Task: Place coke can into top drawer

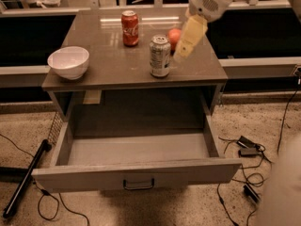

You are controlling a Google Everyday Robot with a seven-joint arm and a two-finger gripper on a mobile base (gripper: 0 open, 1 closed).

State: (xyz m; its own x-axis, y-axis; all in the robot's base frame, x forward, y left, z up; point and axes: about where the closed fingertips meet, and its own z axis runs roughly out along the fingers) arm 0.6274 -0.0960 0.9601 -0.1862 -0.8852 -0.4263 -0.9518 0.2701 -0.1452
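Observation:
The coke can (130, 28), red with white script and a silver top, stands upright at the back middle of the grey cabinet top (113, 67). The top drawer (188, 169) is pulled fully out below it and is empty inside, with a small dark handle (138, 184) at the centre of its front panel. My gripper (181, 54), pale yellow on a white arm, hangs over the right part of the cabinet top. It points down and to the left, to the right of the coke can and apart from it.
A taller silver-white can (160, 56) stands just left of the gripper. A round orange-red fruit (174, 36) is partly hidden behind it. A white bowl (69, 61) sits at the top's left edge. Cables (249, 149) lie on the floor at right, and a black pole (26, 178) at left.

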